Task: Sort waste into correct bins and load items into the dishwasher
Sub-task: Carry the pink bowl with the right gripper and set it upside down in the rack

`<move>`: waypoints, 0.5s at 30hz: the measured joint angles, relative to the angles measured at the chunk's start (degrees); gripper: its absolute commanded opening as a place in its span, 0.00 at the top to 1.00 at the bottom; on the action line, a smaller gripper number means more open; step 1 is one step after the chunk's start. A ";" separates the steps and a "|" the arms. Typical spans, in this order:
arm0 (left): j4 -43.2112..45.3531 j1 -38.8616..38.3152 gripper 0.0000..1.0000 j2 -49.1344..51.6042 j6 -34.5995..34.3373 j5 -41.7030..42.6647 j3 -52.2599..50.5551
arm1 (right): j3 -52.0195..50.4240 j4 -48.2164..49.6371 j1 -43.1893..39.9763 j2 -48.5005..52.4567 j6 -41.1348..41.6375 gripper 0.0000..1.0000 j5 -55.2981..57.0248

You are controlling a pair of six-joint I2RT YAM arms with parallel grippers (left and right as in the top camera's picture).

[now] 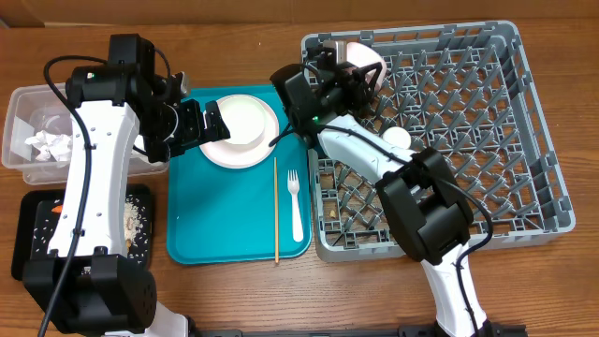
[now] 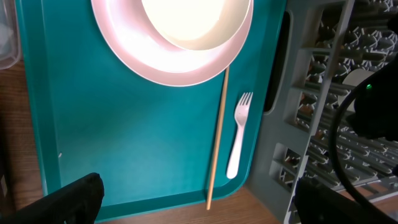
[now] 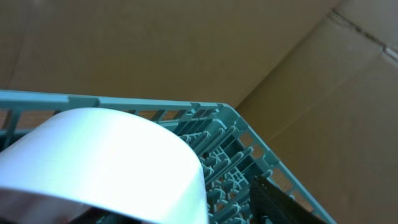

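At 9 o'clock of the table we see the clear tub (image 1: 19, 126) with crumpled napkins (image 1: 47, 142) and, at its 6 o'clock, the black tray (image 1: 28, 262) speckled with scraps (image 1: 133, 220). The left gripper (image 1: 204, 124) hangs with fingers spread wide at 9 o'clock of the pink plate (image 1: 225, 152), which carries a bowl (image 1: 245, 114) on the teal tray (image 1: 215, 225), a wooden stick (image 1: 275, 211) and the white fork (image 1: 296, 208) lying at the plate's 5 o'clock. At the grey rack's (image 1: 538, 140) 11 o'clock corner the right gripper (image 1: 363, 80) is at a second, tilted bowl (image 1: 363, 52), and we cannot tell whether its fingers pinch it; a small white cup (image 1: 399, 138) sits at that bowl's 5 o'clock.
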 measured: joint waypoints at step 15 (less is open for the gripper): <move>0.00 0.00 0.00 0.00 0.02 0.02 0.00 | 0.00 -0.02 4.42 0.00 -6.56 0.00 -0.31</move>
